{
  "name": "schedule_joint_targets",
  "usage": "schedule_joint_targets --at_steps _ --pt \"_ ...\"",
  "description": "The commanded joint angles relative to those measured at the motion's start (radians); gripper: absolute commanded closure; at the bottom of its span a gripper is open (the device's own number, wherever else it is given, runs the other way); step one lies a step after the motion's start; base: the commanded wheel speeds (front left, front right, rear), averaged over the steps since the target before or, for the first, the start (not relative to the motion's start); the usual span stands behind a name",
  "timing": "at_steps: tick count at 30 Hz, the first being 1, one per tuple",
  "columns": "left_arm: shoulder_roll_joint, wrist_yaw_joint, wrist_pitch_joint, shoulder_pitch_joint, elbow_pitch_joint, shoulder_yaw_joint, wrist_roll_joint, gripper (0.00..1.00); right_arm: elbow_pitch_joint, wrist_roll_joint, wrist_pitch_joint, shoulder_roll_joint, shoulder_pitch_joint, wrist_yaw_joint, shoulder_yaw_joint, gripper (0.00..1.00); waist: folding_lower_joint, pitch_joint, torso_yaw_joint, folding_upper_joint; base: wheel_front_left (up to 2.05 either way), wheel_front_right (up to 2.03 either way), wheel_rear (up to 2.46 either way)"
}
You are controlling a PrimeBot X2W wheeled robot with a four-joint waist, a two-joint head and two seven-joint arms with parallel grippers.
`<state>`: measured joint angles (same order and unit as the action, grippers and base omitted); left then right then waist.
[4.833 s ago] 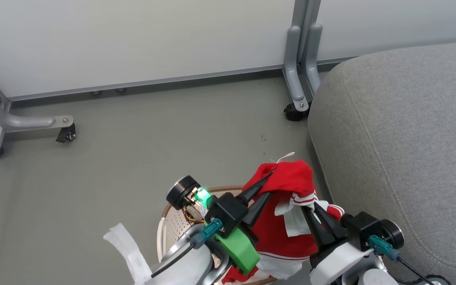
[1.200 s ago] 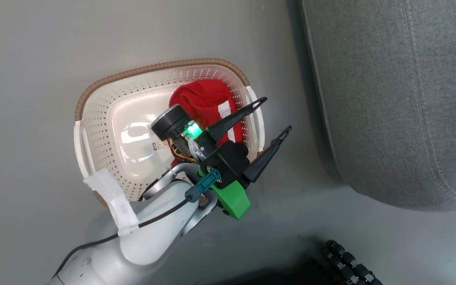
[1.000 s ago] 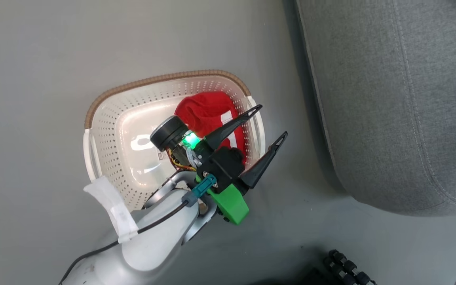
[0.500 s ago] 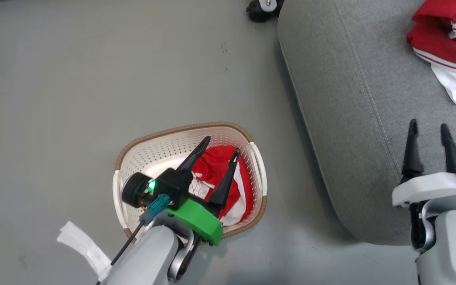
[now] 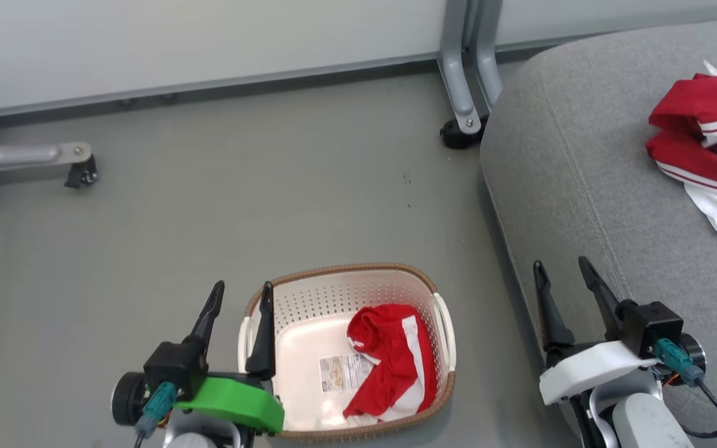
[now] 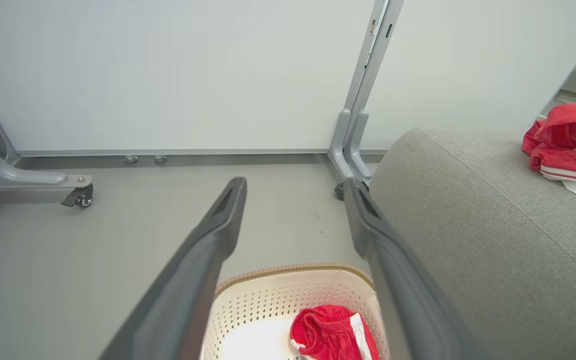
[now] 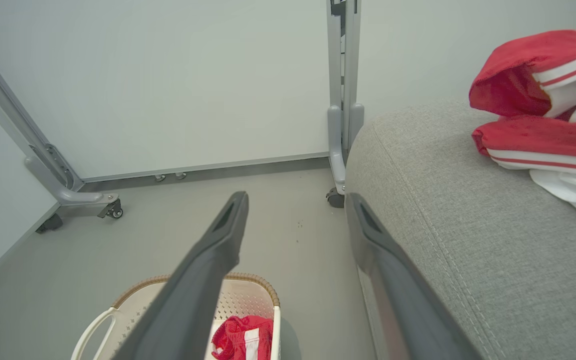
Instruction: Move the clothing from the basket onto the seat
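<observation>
Head view: a red garment [image 5: 389, 358] lies in the basket [image 5: 333, 297], against its right wall. The other garment [image 5: 701, 137] rests on the seat [image 5: 582, 186] near its right edge. The left pincer [image 5: 243, 287] and right pincer [image 5: 562, 264] are released and empty. Left wrist view: fingers are spread above the basket. Right wrist view: fingers are spread beside the seat's edge.

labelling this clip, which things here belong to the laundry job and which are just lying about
Job: basket; seat; red garment in the basket; red garment on the seat; left claw and right claw, both open and empty.
Just there: grey frame leg with a caster; second frame leg; white panel; floor.
</observation>
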<state>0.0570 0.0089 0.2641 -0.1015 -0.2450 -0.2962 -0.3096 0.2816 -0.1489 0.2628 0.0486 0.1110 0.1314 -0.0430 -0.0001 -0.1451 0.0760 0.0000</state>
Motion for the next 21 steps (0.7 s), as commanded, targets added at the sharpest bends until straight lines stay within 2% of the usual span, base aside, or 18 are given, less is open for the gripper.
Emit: schedule_joint_targets --at_steps 1,5,8,10,21 --pt "-0.001 0.009 0.0 0.034 0.018 0.028 0.013 0.0 -0.017 -0.007 0.003 0.004 -0.023 -0.001 -0.014 0.0 0.0001 0.102 -0.073 0.0 0.0 0.0 0.0" --pt "-0.005 0.037 0.0 0.098 0.09 0.094 0.054 0.0 -0.055 -0.011 0.003 0.008 -0.057 -0.001 -0.066 0.0 0.0001 0.129 -0.081 0.0 0.0 0.0 0.0" --pt "-0.006 0.057 0.0 0.14 0.134 0.105 0.056 0.0 -0.076 -0.014 0.003 0.01 -0.08 -0.001 -0.088 0.0 0.0001 0.144 -0.076 0.0 0.0 0.0 0.0" --pt "-0.006 0.049 0.0 0.166 0.159 0.096 0.048 0.0 -0.093 -0.006 0.003 0.015 -0.092 -0.001 -0.098 0.0 0.0001 0.151 -0.072 0.0 0.0 0.0 0.0" --pt "-0.006 0.107 0.0 0.255 0.274 0.097 0.139 0.0 -0.223 0.031 0.003 0.01 -0.169 -0.001 -0.072 0.0 0.0001 0.169 -0.052 0.0 0.0 0.0 0.0"
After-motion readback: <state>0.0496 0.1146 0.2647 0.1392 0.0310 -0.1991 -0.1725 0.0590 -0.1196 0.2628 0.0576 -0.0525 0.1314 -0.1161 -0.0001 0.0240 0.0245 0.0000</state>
